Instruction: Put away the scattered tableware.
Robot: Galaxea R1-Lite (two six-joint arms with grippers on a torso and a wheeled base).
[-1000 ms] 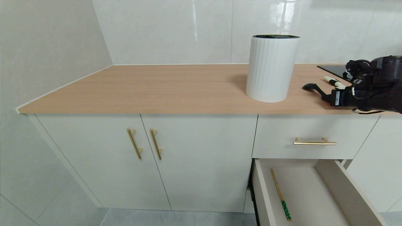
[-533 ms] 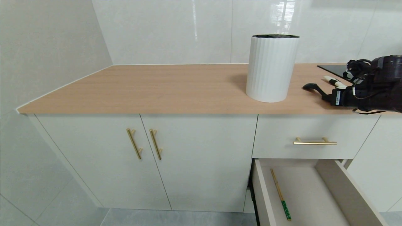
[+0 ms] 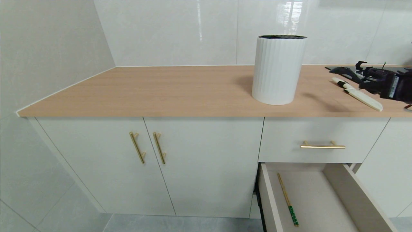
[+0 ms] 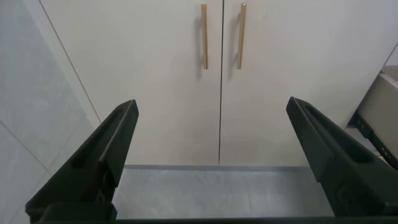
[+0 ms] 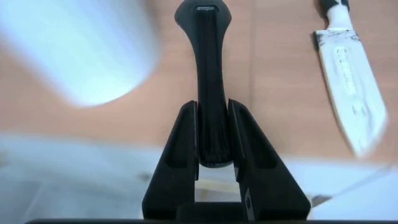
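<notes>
On the far left, the left gripper (image 4: 211, 109) hangs low in front of the cabinet doors (image 3: 145, 161). Its two fingers are spread wide apart and nothing is between them. It faces the two golden door handles (image 4: 222, 36) and the grey floor (image 4: 217, 193) under them.

Above the doors runs the wooden counter (image 3: 161, 90). Toward its right part stands a white ribbed holder (image 3: 278, 71), upright, with a dark top. Under the counter, right of the doors, there is a closed drawer (image 3: 322, 138) with a golden handle. Below it is an open drawer (image 3: 354, 196), pulled out. Inside, near its left wall, lies a pair of chopsticks (image 3: 287, 199) with green ends that point toward the front.

To the right of the holder and apart from it, a white knife (image 3: 359, 95) lies flat on the counter, its blade toward the front edge. Just beside it, at the right border, is the right gripper (image 3: 367, 75). Its fingers are pressed together on a black utensil (image 3: 342, 71), which it holds above the counter. The free end of the utensil points toward the holder. In the right wrist view the two fingers (image 5: 183, 134) squeeze the black shaft from both sides. I cannot tell what kind of utensil it is.
</notes>
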